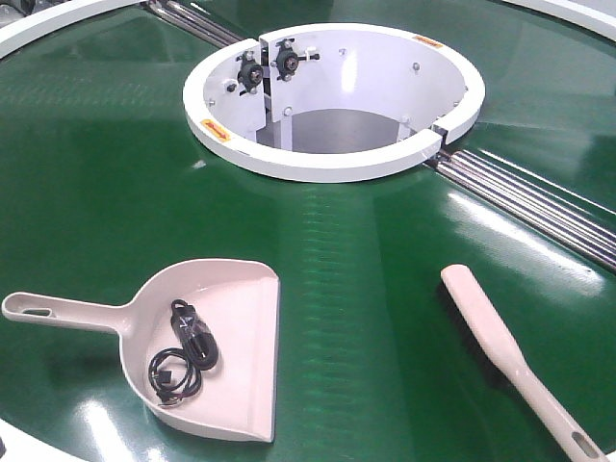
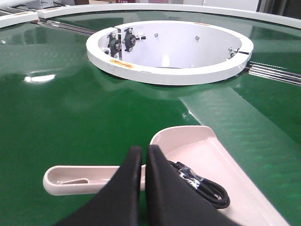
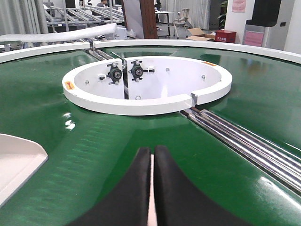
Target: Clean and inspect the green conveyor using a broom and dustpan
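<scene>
- lying at the left of the green conveyor: the dustpan, handle pointing left, open lip facing right, a coiled black cable resting inside the scoop.
- hovering just above that handle in the left wrist view: the left gripper, fingers pressed together, pinching nothing; handle running crosswise beneath the tips, pan body off to the right.
- sitting at centre, farther back: the white ring opening, with steel rollers running out of it toward the right.
- hanging over bare belt in the right wrist view: the right gripper, fingers likewise pressed together, with only a pale sliver showing through the slit between them, too narrow to identify.
- lying at the right of the belt: the broom, long axis slanting from upper left to lower right, handle end with its hang hole nearest the front edge.
- judging by sides: left arm nearer the dustpan, right arm nearer the broom; a crosswise grasp on each handle likely needed, after spreading the fingers.
</scene>
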